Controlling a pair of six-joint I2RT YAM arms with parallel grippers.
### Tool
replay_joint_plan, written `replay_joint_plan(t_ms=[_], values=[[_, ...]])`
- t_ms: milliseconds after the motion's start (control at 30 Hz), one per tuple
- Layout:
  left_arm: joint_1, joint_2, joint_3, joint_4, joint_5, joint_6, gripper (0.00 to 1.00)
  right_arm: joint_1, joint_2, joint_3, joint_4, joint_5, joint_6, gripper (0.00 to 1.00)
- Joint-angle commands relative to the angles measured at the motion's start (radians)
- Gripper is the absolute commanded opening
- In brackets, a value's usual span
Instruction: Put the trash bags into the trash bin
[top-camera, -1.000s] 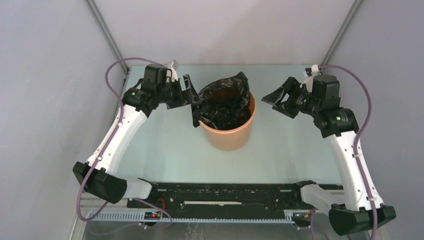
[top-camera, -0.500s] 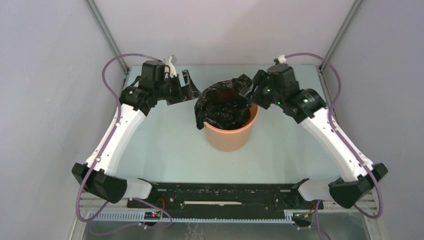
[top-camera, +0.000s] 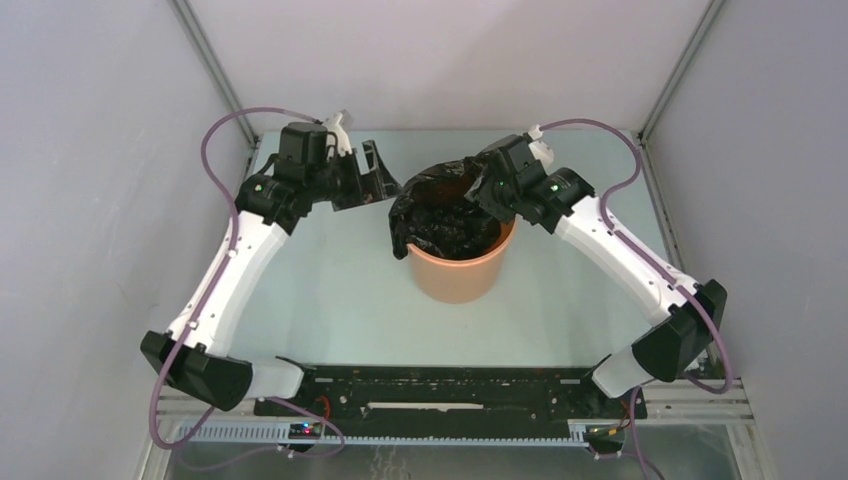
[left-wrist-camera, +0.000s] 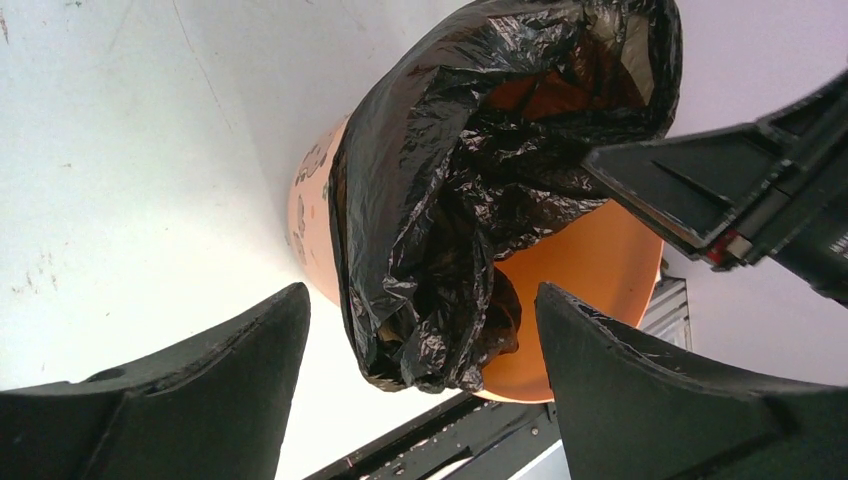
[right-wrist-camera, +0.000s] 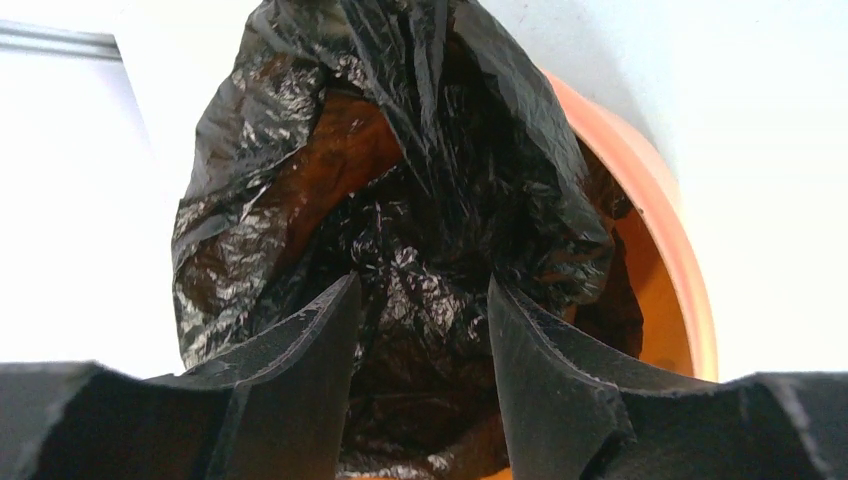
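- On the table (top-camera: 330, 270): smooth top, with nothing holding the bin down. Could let the bin slide or tip if pushed or pulled from the side.
- About the trash bag (top-camera: 445, 215): sits in the middle of the top view, mostly stuffed down inside the bin. Puffs up over the rim and spills over the left side. Looks thin, slippery and bigger than the bin, so could spring back up or get pulled right out.
- About the trash bin (top-camera: 455, 275): stands upright in the middle of the top view, between the two arms. Looks light, so could fall over with one hard tug on the bag.
- About the right gripper (top-camera: 487, 187): hovers at the upper right of the bin's mouth, pointing down into the bag. Half apart, with a fold of bag showing in the gap. Cannot tell if pinching it or not. Could grab only a thin bit and rip it, or drag the bag out again when lifting away.
- About the left gripper (top-camera: 380, 178): wide apart, holding nothing, just left of the bin. Could bump the rim or snag the bag if moved in too fast.
- About the hanging flap (left-wrist-camera: 420, 340): dangles outside the bin wall, in the lower middle of the left wrist view. Could get left outside, with the job not finished.
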Motion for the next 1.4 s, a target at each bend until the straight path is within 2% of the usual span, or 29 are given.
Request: replay_joint_plan(t_ms=[0,267,467,500,667,700,867,1033,1100,1233,1367], values=[[0.003,-0.059,-0.025,0.010,0.027,0.026,0.88,0.000,0.024,0.042,0.026,0.096,0.086,0.58],[0.003,-0.092,-0.049,0.009,0.032,0.035,0.90,0.000,0.108,0.098,-0.031,0.188,0.177,0.59],[0.003,-0.116,-0.055,0.002,0.028,0.037,0.91,-0.001,0.170,0.158,-0.072,0.241,0.207,0.50],[0.003,-0.118,-0.054,0.000,0.027,0.037,0.91,-0.003,0.175,0.164,-0.070,0.229,0.209,0.45],[0.003,-0.132,-0.057,-0.007,0.029,0.038,0.91,-0.015,0.152,0.215,-0.087,0.113,0.169,0.04],[0.003,-0.135,-0.060,-0.008,0.030,0.038,0.91,-0.025,0.131,0.216,-0.106,0.080,0.164,0.00],[0.002,-0.136,-0.070,-0.006,0.062,0.021,0.91,-0.115,-0.028,0.100,-0.060,-0.178,0.083,0.00],[-0.017,-0.156,-0.091,0.017,0.108,-0.012,0.89,-0.309,-0.217,-0.180,0.136,-0.651,-0.008,0.00],[-0.032,-0.167,-0.100,0.031,0.119,-0.025,0.87,-0.392,-0.265,-0.245,0.204,-0.819,-0.064,0.00],[-0.069,-0.194,-0.111,0.064,0.129,-0.041,0.82,-0.514,-0.256,-0.252,0.153,-1.033,-0.185,0.00],[-0.120,-0.211,-0.109,0.082,0.143,-0.034,0.79,-0.566,-0.206,-0.259,0.157,-1.182,-0.240,0.00]])
